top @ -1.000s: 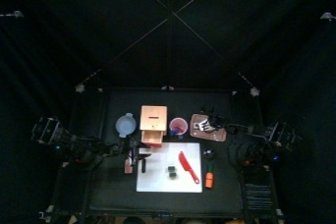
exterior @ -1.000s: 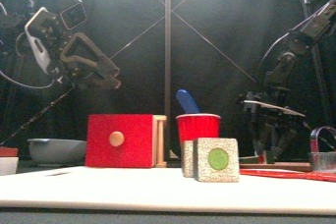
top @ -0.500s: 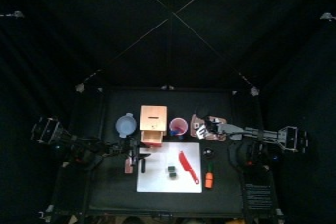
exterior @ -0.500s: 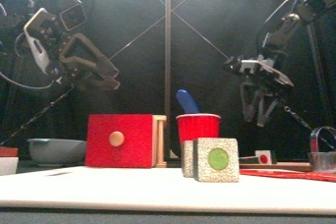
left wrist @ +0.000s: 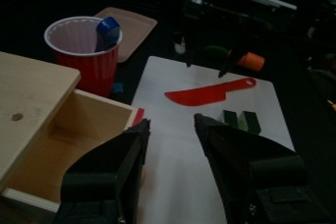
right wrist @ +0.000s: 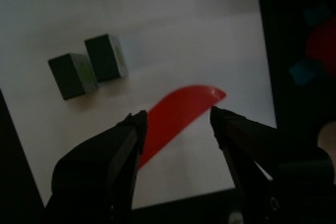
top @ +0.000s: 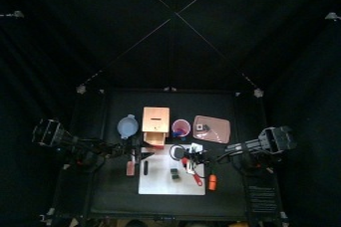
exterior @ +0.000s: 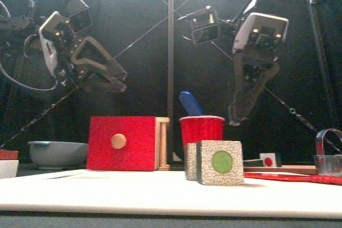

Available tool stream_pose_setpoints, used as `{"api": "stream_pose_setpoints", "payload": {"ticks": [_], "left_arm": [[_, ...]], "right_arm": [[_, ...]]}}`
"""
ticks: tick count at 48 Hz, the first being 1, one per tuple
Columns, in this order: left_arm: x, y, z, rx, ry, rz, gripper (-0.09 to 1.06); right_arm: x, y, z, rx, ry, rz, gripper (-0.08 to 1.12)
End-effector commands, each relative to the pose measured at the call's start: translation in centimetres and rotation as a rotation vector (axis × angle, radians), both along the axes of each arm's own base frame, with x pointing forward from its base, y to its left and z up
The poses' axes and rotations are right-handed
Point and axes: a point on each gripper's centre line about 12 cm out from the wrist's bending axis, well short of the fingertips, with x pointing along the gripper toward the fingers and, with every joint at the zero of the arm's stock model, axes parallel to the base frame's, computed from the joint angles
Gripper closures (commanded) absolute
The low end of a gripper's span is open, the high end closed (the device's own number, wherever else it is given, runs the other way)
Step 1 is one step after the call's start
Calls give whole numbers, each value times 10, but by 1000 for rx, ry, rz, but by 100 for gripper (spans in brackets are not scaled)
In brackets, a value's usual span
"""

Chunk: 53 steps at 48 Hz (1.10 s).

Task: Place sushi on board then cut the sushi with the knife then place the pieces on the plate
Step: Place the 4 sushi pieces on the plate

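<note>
Two dark green sushi pieces (top: pixel 173 175) stand side by side on the white board (top: pixel 160 181), showing green centres in the front view (exterior: pixel 218 162). A red knife (top: pixel 192 168) lies flat on the board just right of them. My right gripper (top: pixel 196 154) hangs open above the knife; its wrist view shows the blade (right wrist: pixel 178 120) between the two jaws (right wrist: pixel 175 130) and the sushi pieces (right wrist: pixel 89 63) off to one side. My left gripper (top: pixel 132 157) hangs open and empty at the board's left edge, by the wooden box (left wrist: pixel 53 130).
Behind the board stand a blue-grey bowl (top: pixel 128 125), the wooden box (top: pixel 156 123) with its drawer open, a red cup (top: pixel 180 126) holding a blue knife (left wrist: pixel 108 27), and the pink tray (top: pixel 213 126). A small orange toy (top: pixel 212 181) lies off the board's right edge.
The right arm has swung from over the pink tray to the board and now hangs over the red knife. The left arm and the sushi have not moved.
</note>
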Motion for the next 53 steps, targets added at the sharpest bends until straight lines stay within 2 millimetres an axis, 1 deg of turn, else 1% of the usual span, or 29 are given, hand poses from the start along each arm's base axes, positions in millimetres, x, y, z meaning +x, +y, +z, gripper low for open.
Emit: {"api": "stream_pose_setpoints", "payload": {"ticks": [1, 9, 16, 31, 42, 53], "left_arm": [[4, 1, 6, -6, -24, 8, 16], [2, 2, 4, -7, -15, 12, 16], [0, 2, 1, -11, -8, 17, 16], [0, 3, 2, -20, -8, 27, 16], [0, 3, 1, -29, -5, 36, 16], [-3, 4, -2, -35, 6, 44, 16]], "right_arm": [[17, 9, 11, 21, -55, 29, 16], [30, 17, 2, 44, -67, 45, 16], [37, 24, 2, 63, -88, 51, 16], [36, 35, -6, 76, -71, 63, 16], [36, 31, -19, 73, -37, 52, 16], [35, 30, -26, 77, -19, 41, 21]]}}
